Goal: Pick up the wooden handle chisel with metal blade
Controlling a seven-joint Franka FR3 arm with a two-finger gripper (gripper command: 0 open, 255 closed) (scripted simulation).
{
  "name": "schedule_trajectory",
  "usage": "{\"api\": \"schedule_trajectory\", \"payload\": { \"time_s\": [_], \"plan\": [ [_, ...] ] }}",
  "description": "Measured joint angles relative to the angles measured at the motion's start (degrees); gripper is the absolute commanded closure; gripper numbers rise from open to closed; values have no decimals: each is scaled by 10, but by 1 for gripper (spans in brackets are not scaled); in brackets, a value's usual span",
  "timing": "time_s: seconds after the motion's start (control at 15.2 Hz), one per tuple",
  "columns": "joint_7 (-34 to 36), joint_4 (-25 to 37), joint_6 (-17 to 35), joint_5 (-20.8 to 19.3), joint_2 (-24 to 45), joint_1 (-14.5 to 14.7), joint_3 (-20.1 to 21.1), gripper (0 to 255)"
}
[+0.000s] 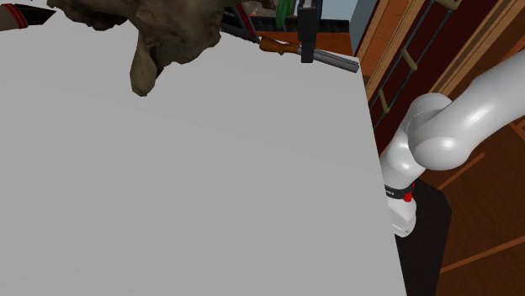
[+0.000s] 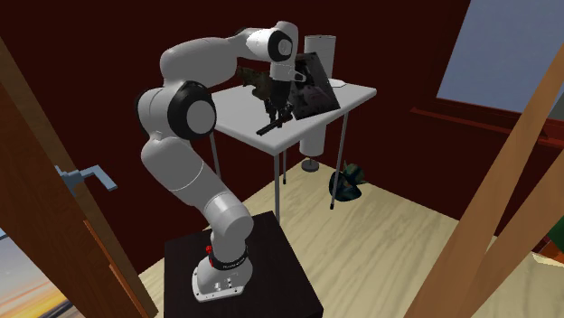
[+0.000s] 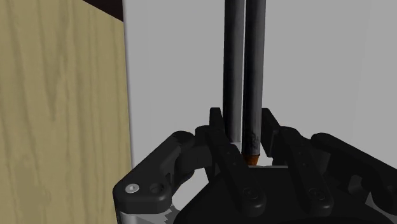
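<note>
The chisel lies near the far corner of the grey table. It has a brown wooden handle and a grey metal blade pointing to the shoulder view's right. My black gripper comes down on it from above, around where handle meets blade. In the wrist view the fingers clasp the dark blade on both sides, and a bit of orange handle shows between them. From the second exterior view the gripper sits at the table's near edge with the chisel under it. Whether the chisel touches the table is unclear.
A brown lumpy object sits at the table's back, with a red and black tool at the far left. A dark tilted board and a white cylinder stand just behind the gripper. Wooden floor lies beyond the table edge.
</note>
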Motion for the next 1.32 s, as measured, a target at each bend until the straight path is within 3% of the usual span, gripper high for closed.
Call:
{"api": "schedule_trajectory", "payload": {
  "time_s": [0.4, 1.32],
  "plan": [
    [0, 10, -8, -1, 2, 0, 0, 255],
    [13, 161, -111, -10, 51, -5, 1, 255]
  ]
}}
